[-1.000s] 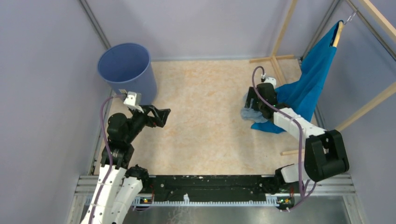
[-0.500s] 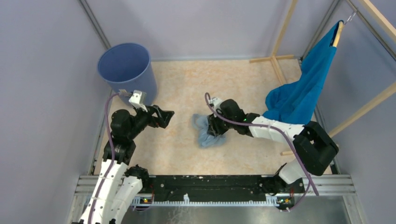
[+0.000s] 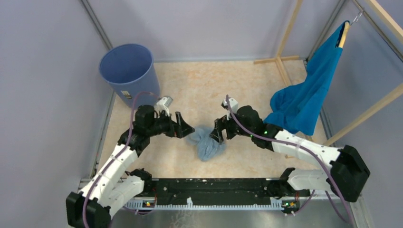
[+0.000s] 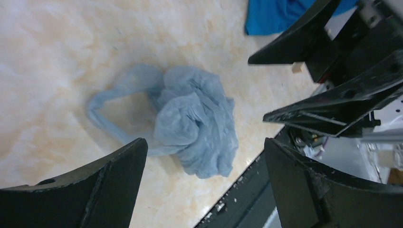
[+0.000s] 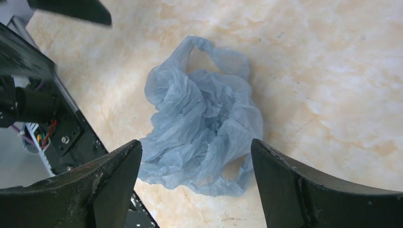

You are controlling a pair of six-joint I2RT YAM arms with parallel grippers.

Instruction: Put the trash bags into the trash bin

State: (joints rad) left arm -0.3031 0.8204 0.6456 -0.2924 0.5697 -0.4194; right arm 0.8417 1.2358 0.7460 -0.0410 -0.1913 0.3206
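The crumpled pale-blue trash bag (image 3: 205, 143) lies on the table's middle, near the front edge; it also shows in the left wrist view (image 4: 192, 121) and the right wrist view (image 5: 202, 126). My left gripper (image 3: 186, 130) is open just left of it, and my right gripper (image 3: 217, 134) is open just right of it. Neither holds the bag. The round blue trash bin (image 3: 129, 72) stands upright at the far left corner, with a pale label on its side.
A teal-blue cloth (image 3: 309, 92) hangs from a wooden hanger on a wooden frame (image 3: 285, 35) at the far right. The black front rail (image 3: 214, 190) runs along the near edge, close to the bag. Purple walls enclose the table.
My right gripper dragged the bag from beside the teal cloth to the middle and let it go. My left arm swung from the bin toward the bag.
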